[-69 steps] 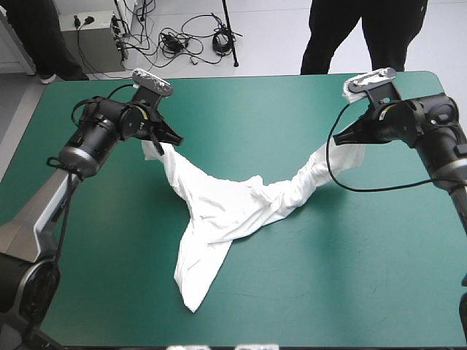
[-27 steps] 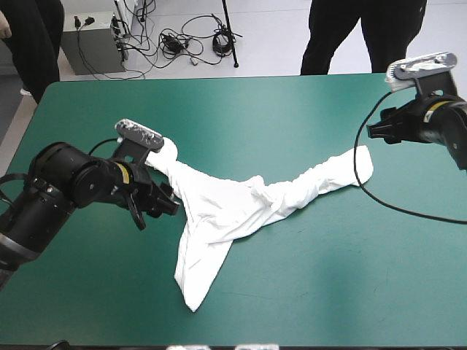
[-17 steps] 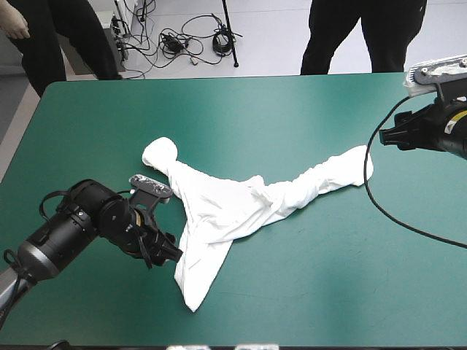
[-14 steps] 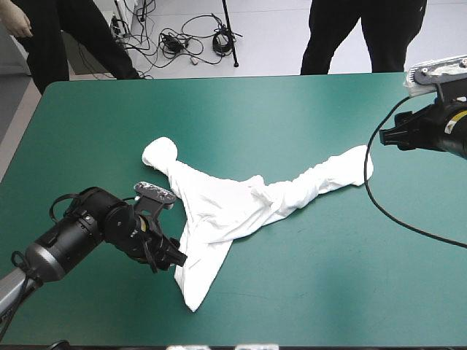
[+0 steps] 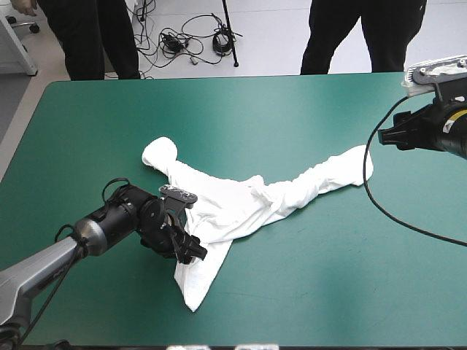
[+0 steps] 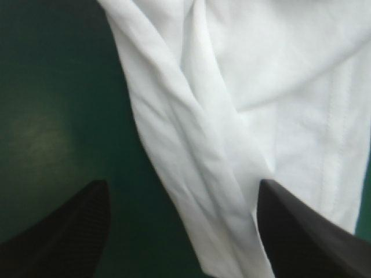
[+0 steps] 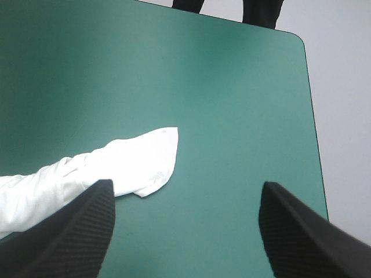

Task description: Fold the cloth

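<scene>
Left black fin-fingered gripper [image 5: 191, 251], spread open, straddles crumpled white T-shirt [image 5: 226, 200] at its 7-o'clock tail.
Probably placed to pinch that edge.

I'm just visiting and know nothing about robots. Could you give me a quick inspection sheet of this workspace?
Surface: table with a teal-green cover.
Job's things: white T-shirt, crumpled, strung out in three arms, not yet folded.
Clutter: nothing seen.
Grippers: left gripper open, a fold of the T-shirt's near arm between its fingers; right gripper open, near the table's right edge, apart from the T-shirt.
Cables: one looping by the right gripper, a tangle on the floor beyond the table.
Surroundings: two people standing beyond the table.
</scene>
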